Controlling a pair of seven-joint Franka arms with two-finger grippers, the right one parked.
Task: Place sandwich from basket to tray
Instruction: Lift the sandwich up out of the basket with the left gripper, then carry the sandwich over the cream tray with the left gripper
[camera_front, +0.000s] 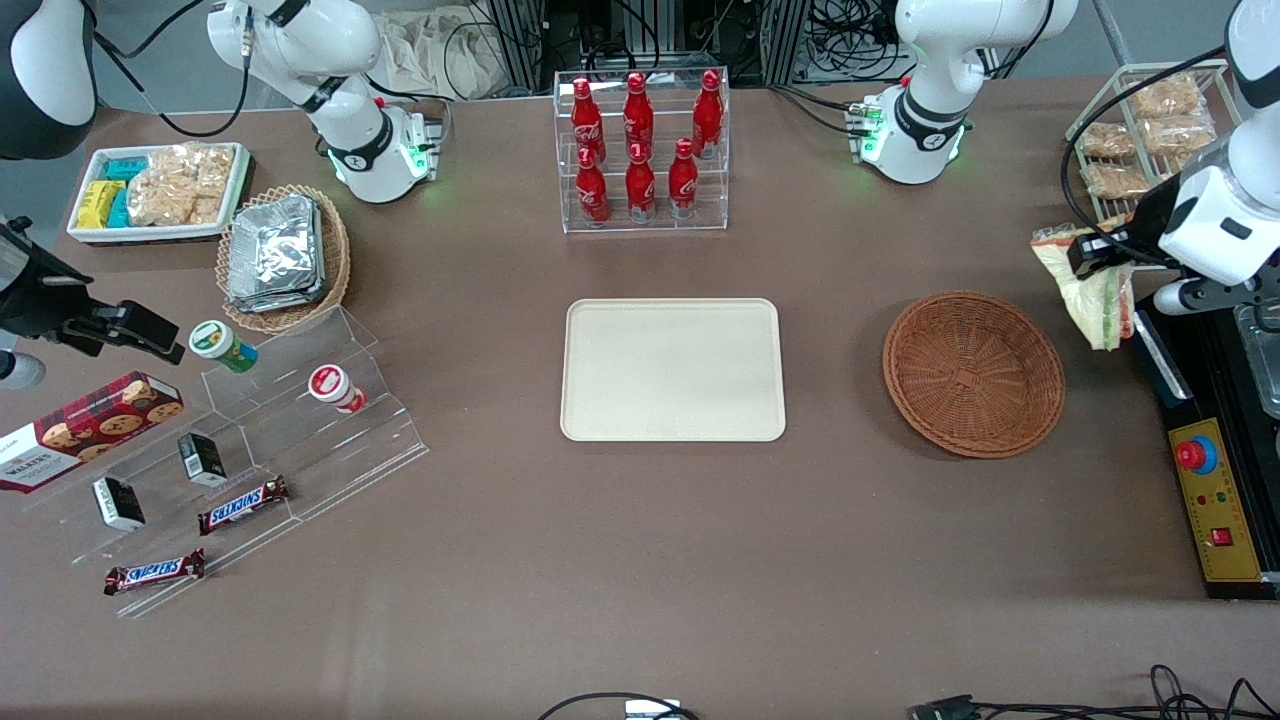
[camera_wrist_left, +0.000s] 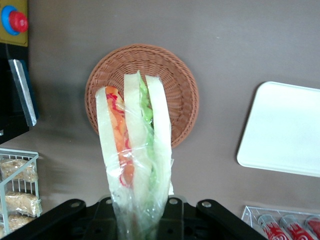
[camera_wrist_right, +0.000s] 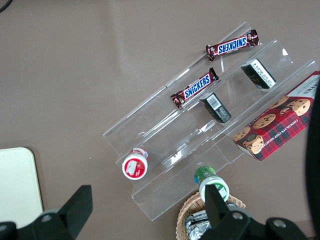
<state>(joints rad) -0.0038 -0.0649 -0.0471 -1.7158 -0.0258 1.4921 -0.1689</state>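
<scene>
My left gripper (camera_front: 1098, 248) is shut on the wrapped sandwich (camera_front: 1098, 298) and holds it in the air at the working arm's end of the table, beside the basket. In the left wrist view the sandwich (camera_wrist_left: 135, 145) hangs from the gripper (camera_wrist_left: 137, 222), showing white bread with orange-red and green filling in clear wrap. The round reddish-brown wicker basket (camera_front: 973, 372) is empty; it also shows in the left wrist view (camera_wrist_left: 182, 85) below the sandwich. The cream-beige tray (camera_front: 672, 369) lies flat and empty at the table's middle, and shows in the left wrist view (camera_wrist_left: 285, 130).
A wire rack of bagged snacks (camera_front: 1150, 130) and a black control box with a red button (camera_front: 1215, 500) stand at the working arm's end. A clear rack of red bottles (camera_front: 640, 150) stands farther from the camera than the tray. A tan basket of foil packets (camera_front: 280, 255) and acrylic steps (camera_front: 300, 430) are toward the parked arm's end.
</scene>
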